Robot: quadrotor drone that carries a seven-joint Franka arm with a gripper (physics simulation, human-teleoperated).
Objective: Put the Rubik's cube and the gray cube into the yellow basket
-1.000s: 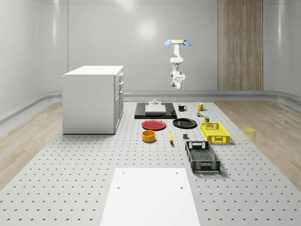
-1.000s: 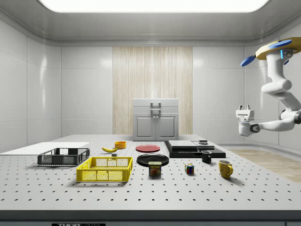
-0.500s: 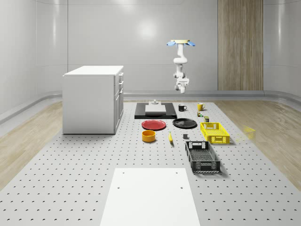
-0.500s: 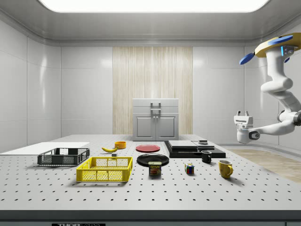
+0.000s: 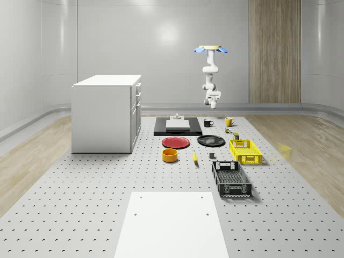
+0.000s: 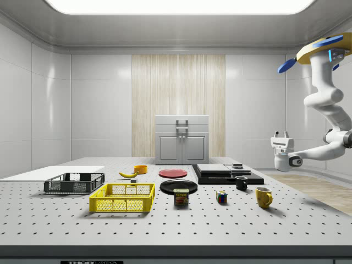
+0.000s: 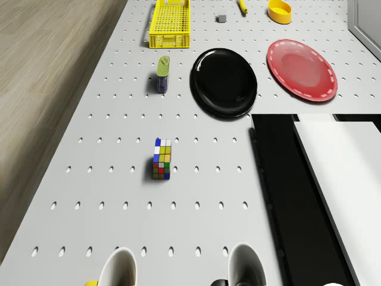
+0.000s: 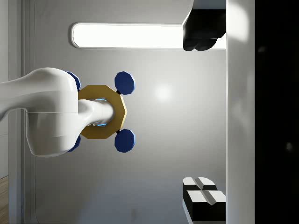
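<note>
Pincer: pincer (image 6: 281, 135) hangs in the air off the far end of the surface (image 6: 176, 220), fingers pointing up — the wrist view looks at the ceiling light and the drone's own underside, with two finger pads wide apart at the frame edges, so I call it open and empty.

Drone: drone (image 5: 211, 49) hovers high, above and behind the pincer, out past the mugs.

Just changed: over the last second the pincer has dropped lower and slid in toward the surface's edge; in the whole-scene view the drone has drifted toward the right — closing on the cube's side.

Rubik's cube: Rubik's cube (image 7: 161, 158) stands on the surface below and ahead of the pincer, nearest of the task's things, untouched (image 6: 221, 197).

Yellow basket: yellow basket (image 7: 169, 22) sits well beyond the cube, past a can (image 7: 163, 74).

Gray cube: gray cube (image 7: 221, 18) lies farthest, just beside the basket.

Meaning: approach only — the pincer must flip downward before any grasp; nothing is in the basket yet.
</note>
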